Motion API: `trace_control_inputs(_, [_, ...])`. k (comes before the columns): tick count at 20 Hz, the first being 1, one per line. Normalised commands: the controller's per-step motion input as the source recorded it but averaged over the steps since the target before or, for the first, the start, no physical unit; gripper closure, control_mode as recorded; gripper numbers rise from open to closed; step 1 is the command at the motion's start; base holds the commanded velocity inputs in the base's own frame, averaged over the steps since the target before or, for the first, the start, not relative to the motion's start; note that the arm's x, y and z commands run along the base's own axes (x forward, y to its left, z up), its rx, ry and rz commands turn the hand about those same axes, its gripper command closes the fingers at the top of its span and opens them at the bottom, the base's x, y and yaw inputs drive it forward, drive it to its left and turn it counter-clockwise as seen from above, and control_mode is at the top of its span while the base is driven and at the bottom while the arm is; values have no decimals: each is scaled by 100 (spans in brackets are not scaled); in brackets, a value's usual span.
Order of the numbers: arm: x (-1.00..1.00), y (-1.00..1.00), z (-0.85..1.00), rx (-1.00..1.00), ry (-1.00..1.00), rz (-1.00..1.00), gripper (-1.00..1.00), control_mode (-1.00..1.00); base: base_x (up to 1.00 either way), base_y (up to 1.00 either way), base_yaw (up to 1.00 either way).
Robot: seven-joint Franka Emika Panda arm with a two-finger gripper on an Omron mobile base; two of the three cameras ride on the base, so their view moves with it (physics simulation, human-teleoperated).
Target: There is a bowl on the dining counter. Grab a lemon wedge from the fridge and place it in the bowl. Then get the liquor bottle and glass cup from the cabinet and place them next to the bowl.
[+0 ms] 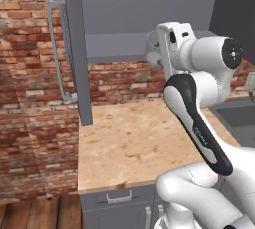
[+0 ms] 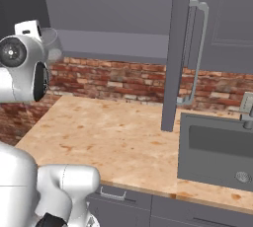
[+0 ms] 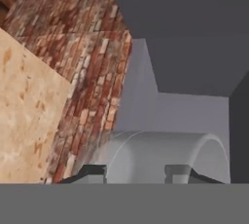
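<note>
Jaws of the gripper (image 3: 136,173) clasp the glass cup (image 3: 163,156), held up at the open cabinet (image 1: 129,14), rim pointing up

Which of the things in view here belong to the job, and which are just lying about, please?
Job: glass cup, held in the gripper; cabinet, doors open.
Just there: wood counter; sink; faucet; brick wall.
</note>
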Motion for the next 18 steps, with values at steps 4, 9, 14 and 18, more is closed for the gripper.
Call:
trace_control_inputs(4, [-75,-16,0,9,3,0,100,-100,0,0,0])
trace_control_inputs(9, [-75,-13,0,8,2,0,100,-100,0,0,0])
trace_control_inputs(14, [-59,-4,0,5,8,0,100,-100,0,0,0])
trace_control_inputs(18, [-46,0,0,2,14,0,100,-100,0,0,0])
